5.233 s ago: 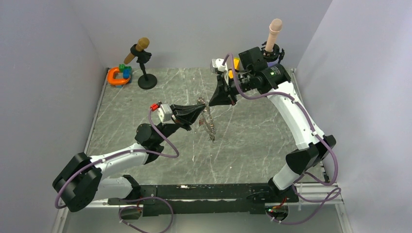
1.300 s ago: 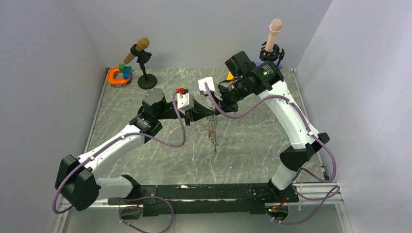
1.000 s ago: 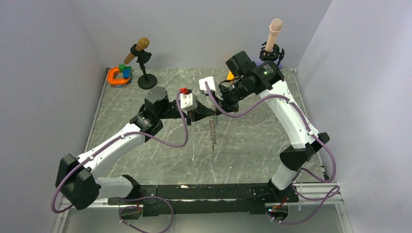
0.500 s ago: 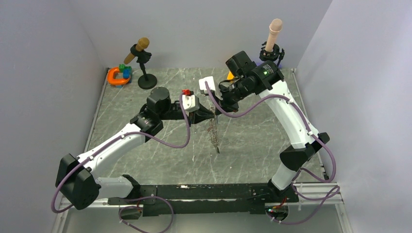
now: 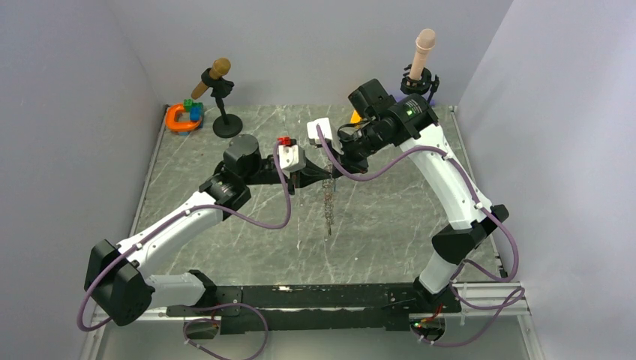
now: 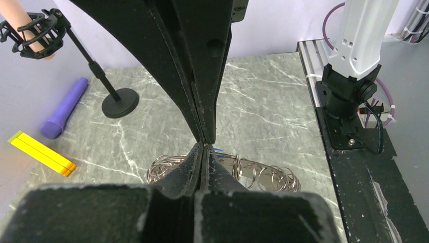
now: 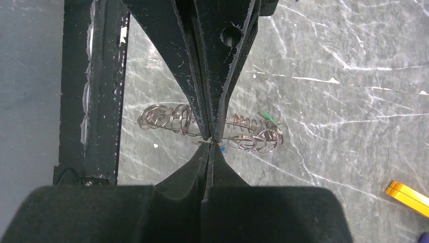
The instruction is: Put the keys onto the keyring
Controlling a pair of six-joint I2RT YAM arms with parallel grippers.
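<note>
Keyring [image 5: 328, 204] with keys [image 7: 265, 117] hangs from right gripper [image 7: 212, 142]; left gripper [image 6: 203, 145] closed.

The keyring [image 5: 328, 208] plumb again below the left pincer [image 5: 324, 178], no longer aslant.

A grey-veined marble table [image 5: 390, 225] between plain grey walls. At back left, a brown microphone [image 5: 218, 70] on a round-based black stand, with an orange C-shaped toy [image 5: 178, 118] beside it. At back right, a beige microphone [image 5: 424, 46] in a shock mount, with a purple cylinder [image 6: 65, 107] and yellow block [image 6: 41, 153] near it.
</note>
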